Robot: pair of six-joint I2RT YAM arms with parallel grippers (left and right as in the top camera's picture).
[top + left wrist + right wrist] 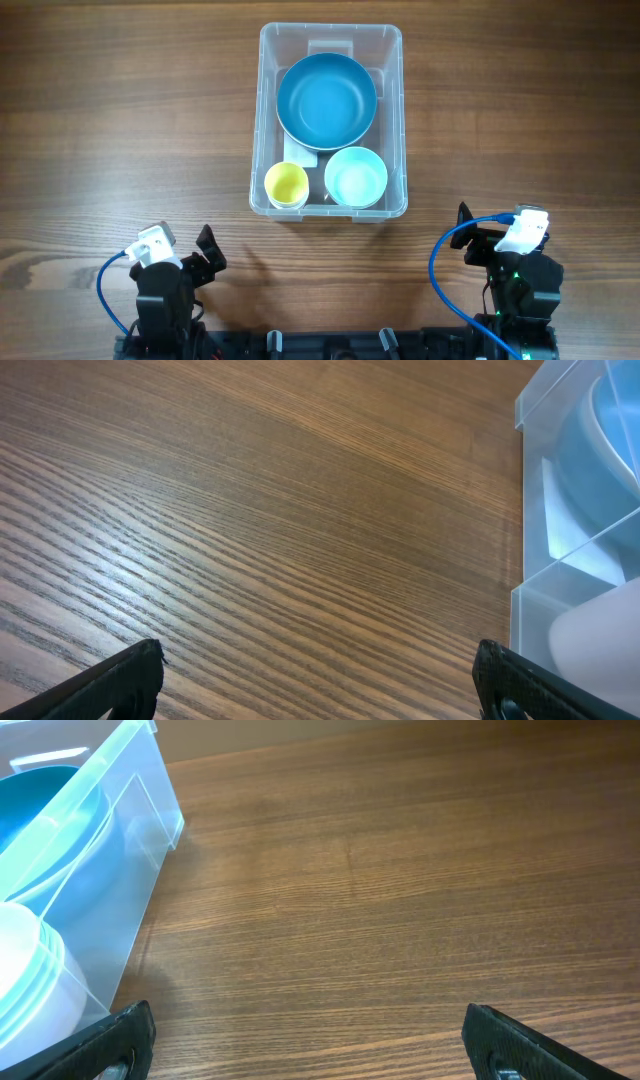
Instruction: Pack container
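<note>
Two hands, the left hand [318, 678] and the right hand [310, 1035], hover over the table [120, 120], both parted and empty. The container [388, 50] lies ahead, midway between them, its long axis pointing away from the robot; neither hand is clearly nearer.

Container [390, 55] sits mid table [120, 120]; in it large bowl [326, 99] at back, cup [286, 185] front-left, small bowl [356, 177] front-right beside cup; left gripper [208, 255] and right gripper [466, 232] nearer, either side
</note>
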